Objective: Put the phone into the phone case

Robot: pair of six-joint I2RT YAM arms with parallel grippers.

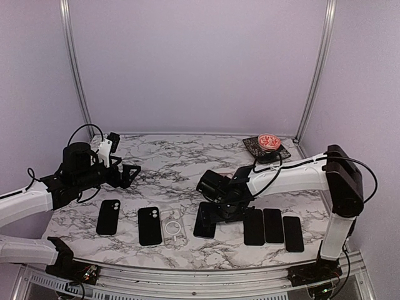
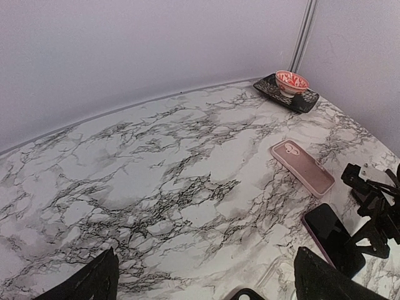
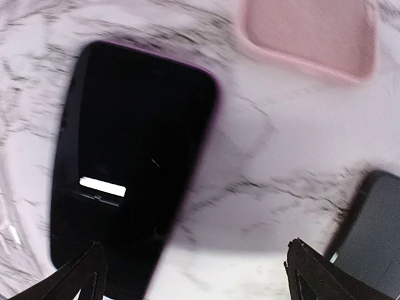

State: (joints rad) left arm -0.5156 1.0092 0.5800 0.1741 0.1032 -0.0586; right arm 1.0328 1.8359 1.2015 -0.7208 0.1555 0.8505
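A black-screened phone (image 3: pixel 131 169) with a pink rim lies flat on the marble, also visible as the phone (image 1: pixel 205 224) and the phone (image 2: pixel 333 237). My right gripper (image 3: pixel 200 275) hovers low over its right edge, open, with nothing between the fingers; it is the right gripper (image 1: pixel 219 214) in the top view. A pink phone case (image 3: pixel 309 37) lies just beyond, shown as the pink case (image 2: pixel 302 167); the right arm hides it from above. A clear case (image 1: pixel 174 226) lies left of the phone. My left gripper (image 1: pixel 130 174) hangs open and empty at the far left, with its fingers (image 2: pixel 94 281) over bare marble.
Two dark phone cases lie left of the clear case. Three more dark phones (image 1: pixel 273 225) lie in a row at the right. A red bowl (image 1: pixel 269 140) sits on a black tray (image 1: pixel 253 145) in the back right corner.
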